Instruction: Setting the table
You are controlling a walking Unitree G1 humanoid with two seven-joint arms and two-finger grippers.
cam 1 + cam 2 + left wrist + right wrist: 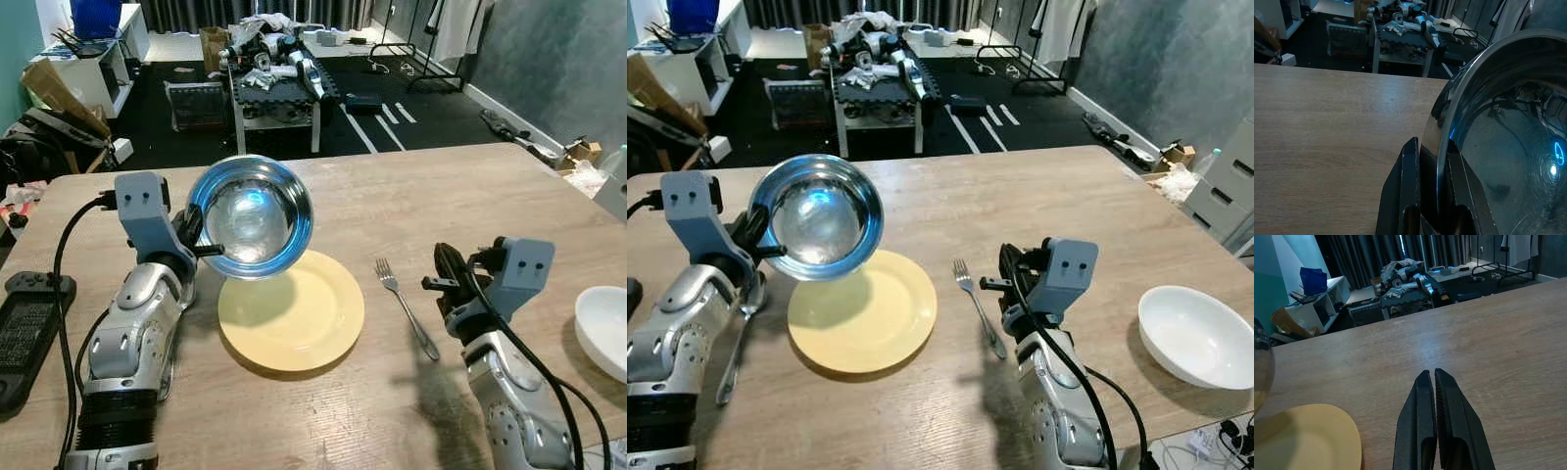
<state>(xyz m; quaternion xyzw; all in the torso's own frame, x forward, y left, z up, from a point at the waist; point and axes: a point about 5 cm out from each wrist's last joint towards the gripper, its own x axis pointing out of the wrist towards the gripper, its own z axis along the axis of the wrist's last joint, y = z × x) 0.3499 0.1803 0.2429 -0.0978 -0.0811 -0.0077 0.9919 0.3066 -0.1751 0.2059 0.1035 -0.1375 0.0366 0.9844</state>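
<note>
My left gripper [204, 235] is shut on the rim of a shiny steel bowl [251, 215], held tilted in the air above the far left edge of a round yellow plate [292, 311] on the wooden table [411, 186]. In the left wrist view the black fingers [1409, 196] pinch the bowl's rim [1436, 147]. A metal fork [407, 305] lies right of the plate. A spoon [737, 338] lies left of the plate, under my left arm. My right gripper [449, 266] hovers right of the fork, its fingers [1422, 431] shut with nothing between them.
A white bowl [1197, 336] sits near the table's right edge. A black controller [29, 323] lies at the left edge. Beyond the table stand a low cluttered table [279, 78], white shelves [93, 54] and a clothes rack [431, 39] on dark floor.
</note>
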